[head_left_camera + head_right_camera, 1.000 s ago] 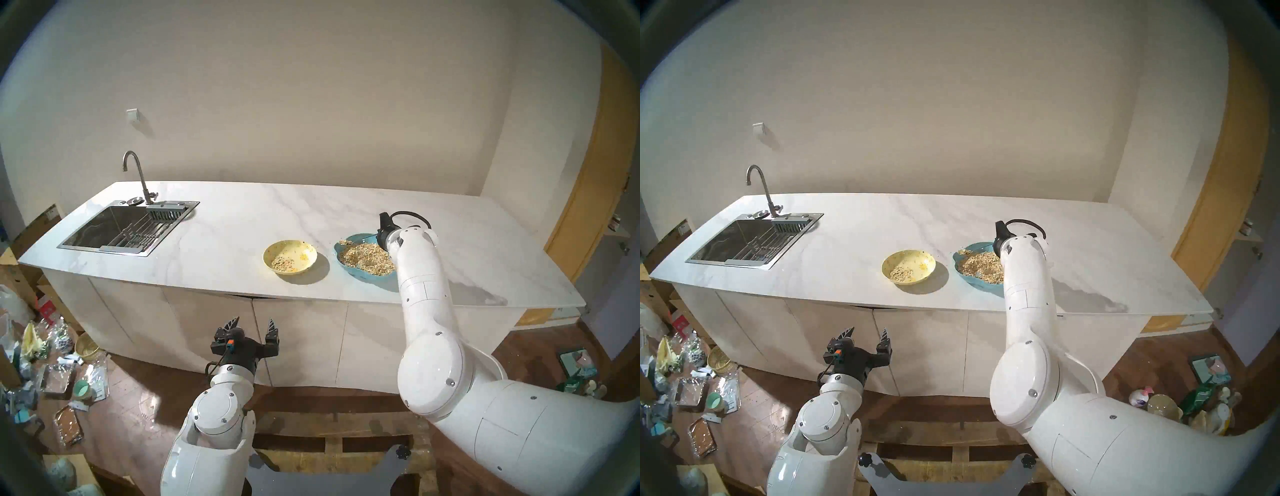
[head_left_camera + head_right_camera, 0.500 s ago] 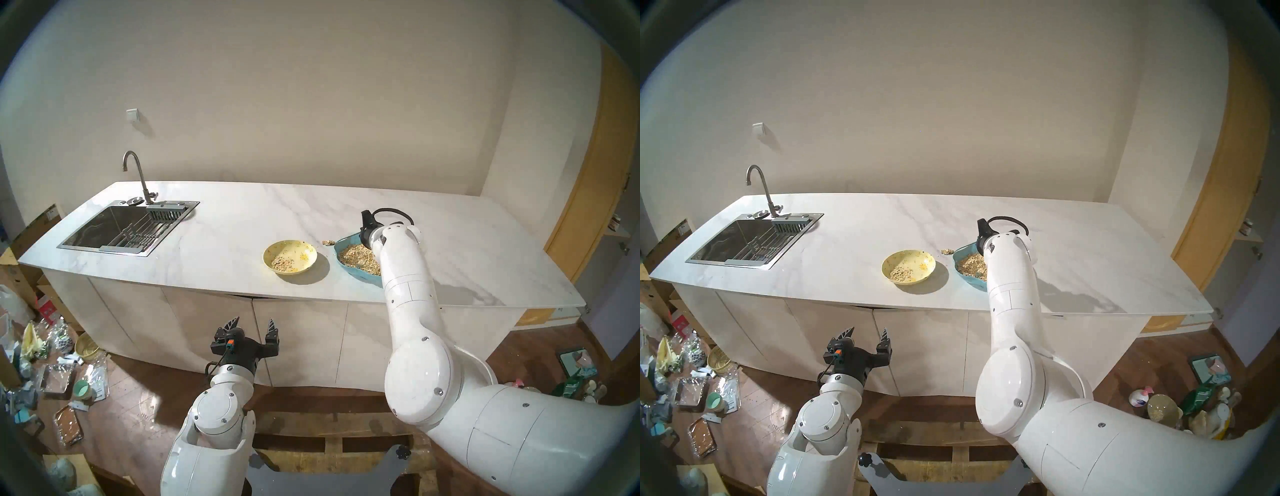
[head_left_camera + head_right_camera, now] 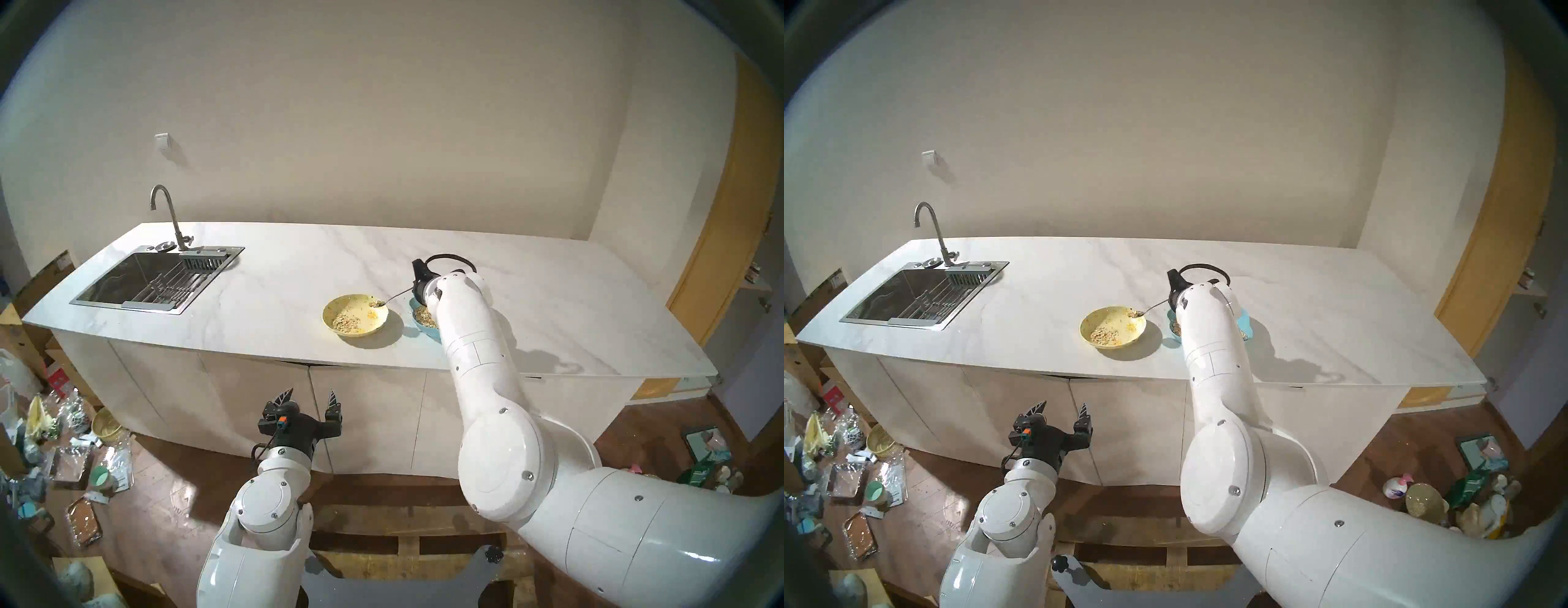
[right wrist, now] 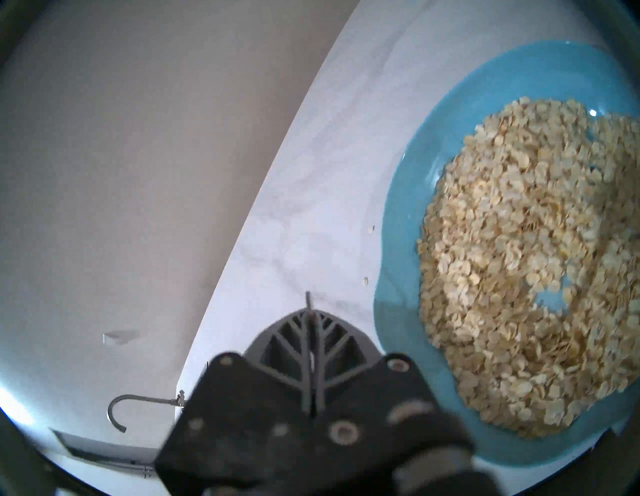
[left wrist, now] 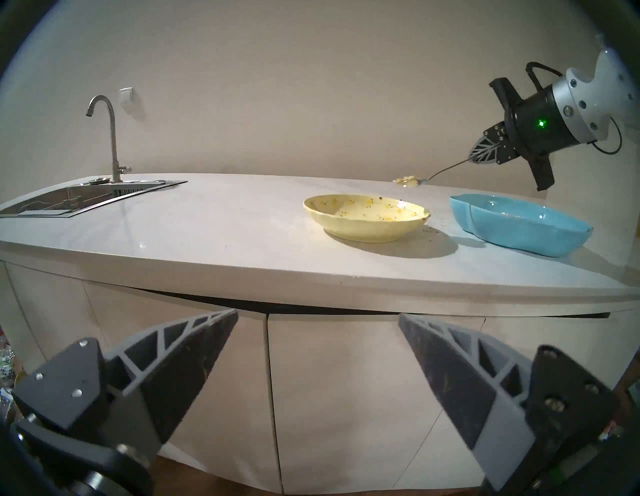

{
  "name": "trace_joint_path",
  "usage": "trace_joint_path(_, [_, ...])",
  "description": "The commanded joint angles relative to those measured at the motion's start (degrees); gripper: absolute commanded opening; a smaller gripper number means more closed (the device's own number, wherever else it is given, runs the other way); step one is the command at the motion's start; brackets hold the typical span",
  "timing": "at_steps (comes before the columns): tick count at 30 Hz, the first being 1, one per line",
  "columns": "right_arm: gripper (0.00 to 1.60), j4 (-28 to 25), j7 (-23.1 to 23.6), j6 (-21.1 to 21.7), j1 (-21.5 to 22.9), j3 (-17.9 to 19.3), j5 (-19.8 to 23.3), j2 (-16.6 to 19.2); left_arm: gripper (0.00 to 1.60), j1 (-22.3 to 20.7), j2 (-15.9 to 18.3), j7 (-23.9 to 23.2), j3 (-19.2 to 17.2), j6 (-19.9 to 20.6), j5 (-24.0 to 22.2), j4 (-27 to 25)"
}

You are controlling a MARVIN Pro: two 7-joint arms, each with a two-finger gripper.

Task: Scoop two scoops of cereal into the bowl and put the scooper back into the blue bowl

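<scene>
The right gripper [image 5: 468, 160] pinches the spoon [image 3: 392, 297] handle, its cereal-laden [image 3: 375, 303] tip over the yellow bowl [image 3: 354, 314] left of the blue bowl [image 5: 519, 227], while the left gripper [image 3: 312, 399] hangs open in front of the counter.

Colours and patterns as observed. The round shallow pale-yellow bowl [image 3: 355, 314] carries small darker-yellow flower prints and scattered dark specks on its inner wall. The wavy-rimmed shallow bowl [image 5: 519, 225] is a plain light blue, without pattern. The loose flaked cereal [image 4: 533, 263] is beige to tan. The slim metal spoon [image 3: 392, 297] is silver. The stone countertop [image 3: 297, 263] is white with faint grey veining. The rectangular steel sink [image 3: 144, 280] is dark grey, its curved tap [image 3: 167, 212] silver-grey. The left gripper [image 5: 318, 388] has dark grey fingers with a lighter grey truss pattern. The right gripper [image 5: 485, 152] is black, showing a leaf-vein lattice and a green light.
</scene>
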Motion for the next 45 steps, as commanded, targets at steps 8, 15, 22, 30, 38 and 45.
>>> trace_joint_path(8, [0.0,5.07,3.89,-4.3,5.11,-3.08,-1.64,-1.07,1.6,-0.34,-0.01,-0.19,0.15,-0.36,-0.08,-1.41])
trace_joint_path(15, [0.0,5.57,5.74,-6.5,6.06,-6.06,-4.03,-0.49,1.6,-0.35,-0.01,-0.19,0.15,-0.37,-0.08,-1.41])
trace_joint_path(22, [0.0,4.06,8.51,-8.27,5.49,-10.93,-5.57,-0.68,1.6,-0.34,-0.01,-0.19,0.15,-0.37,-0.08,-1.42])
trace_joint_path(30, [0.0,1.65,10.23,-12.52,3.21,-18.04,-8.24,-0.65,1.6,-0.31,0.0,-0.21,0.15,-0.35,-0.1,-1.47])
trace_joint_path(38, [0.0,-4.09,9.01,-17.37,-0.63,-26.51,-13.91,0.52,1.6,-0.31,0.0,-0.21,0.15,-0.35,-0.1,-1.47])
trace_joint_path(45, [0.0,-6.43,7.81,-19.83,-2.33,-31.22,-17.01,1.99,1.6,-0.3,0.0,-0.22,0.15,-0.35,-0.1,-1.48])
